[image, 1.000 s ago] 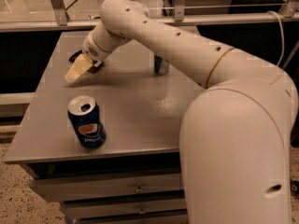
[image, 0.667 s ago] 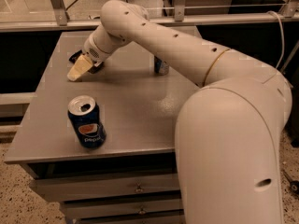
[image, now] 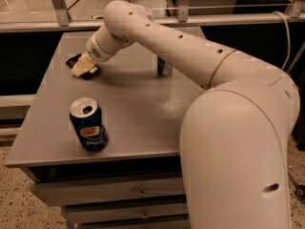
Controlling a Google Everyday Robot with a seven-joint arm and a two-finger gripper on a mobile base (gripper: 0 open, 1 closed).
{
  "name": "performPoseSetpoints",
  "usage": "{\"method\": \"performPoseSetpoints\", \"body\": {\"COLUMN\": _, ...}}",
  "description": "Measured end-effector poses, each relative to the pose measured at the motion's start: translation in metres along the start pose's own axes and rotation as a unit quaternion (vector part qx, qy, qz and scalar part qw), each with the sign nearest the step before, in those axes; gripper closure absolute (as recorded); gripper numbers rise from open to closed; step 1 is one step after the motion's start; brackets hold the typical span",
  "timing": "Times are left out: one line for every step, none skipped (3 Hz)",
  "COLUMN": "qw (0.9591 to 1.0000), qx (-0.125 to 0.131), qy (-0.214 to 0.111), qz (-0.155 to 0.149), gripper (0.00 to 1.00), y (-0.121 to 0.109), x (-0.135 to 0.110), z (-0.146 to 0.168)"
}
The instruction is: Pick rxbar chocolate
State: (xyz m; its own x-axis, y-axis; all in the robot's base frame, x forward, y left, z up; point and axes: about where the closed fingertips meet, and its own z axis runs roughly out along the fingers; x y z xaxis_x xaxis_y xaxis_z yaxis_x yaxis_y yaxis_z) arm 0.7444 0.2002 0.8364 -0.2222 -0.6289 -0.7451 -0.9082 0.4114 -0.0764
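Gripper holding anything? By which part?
Cannot tell. The gripper sits over the middle of the rxbar, far left on the table; contact is hidden.

Desk (image: 143, 113): grey top, smooth, dull satin sheen; drawer fronts (image: 109, 192) the same matt grey.
Pepsi can (image: 89, 125): metal, glossy blue print, bare bright rim.
Slim can (image: 165, 68): silvery metal.
Arm (image: 190, 56) — cream plastic shell, smooth, semi-matt.
Gripper (image: 81, 67), at the desk's far left over the rxbar chocolate (image: 91, 72) — pale, matt; the wrapper is dark with a slight gloss.
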Motion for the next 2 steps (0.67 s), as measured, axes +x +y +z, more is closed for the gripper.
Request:
{"method": "performPoseSetpoints", "body": {"qw": 0.9998, "qx": -0.001, "qy": -0.021, "qz": -0.006, "gripper": 0.87, "y": 0.003, "x": -0.011, "z": -0.012}}
{"method": "performPoseSetpoints", "body": {"qw": 0.9987, "qx": -0.011, "qy": -0.044, "qz": -0.022, "gripper": 1.0, "y": 0.015, "x": -0.026, "z": -0.024}}
